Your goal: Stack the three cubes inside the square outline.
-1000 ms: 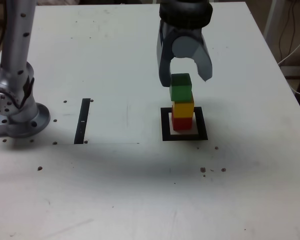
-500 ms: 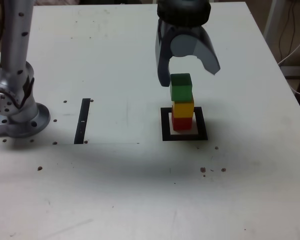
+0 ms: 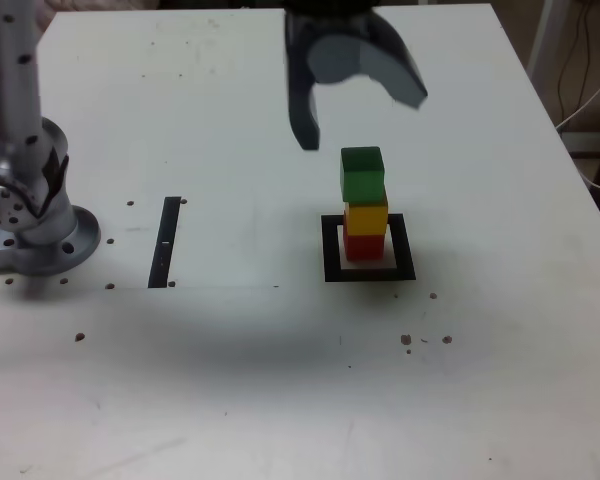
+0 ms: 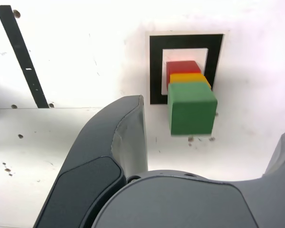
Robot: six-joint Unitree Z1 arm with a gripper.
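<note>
Clearing the finished stack without a nudge looks to be the step in hand, and it starts with the gripper (image 3: 363,123), nearest the wrist camera: its jaws stand wide apart, with nothing between them. Keep them that way; closing early could catch a corner. In the exterior view they hang above and behind the pile, with the tip on the exterior view's left reaching lower, so that finger deserves the most care: draw it up and back, away from the cubes, before any sideways swing. Next comes the green cube (image 4: 194,109), on top and touched by neither finger. It seems a little larger than what bears it, so even a light brush might tip it. Below sits the yellow cube (image 4: 187,77), then the red cube (image 4: 182,67) at the bottom, inside the square outline (image 4: 156,66) on its white centre. The column looks upright enough to leave alone, and the task looks all but done. Off to the exterior view's left lies a black strip (image 3: 164,243), well apart and needing no attention.
</note>
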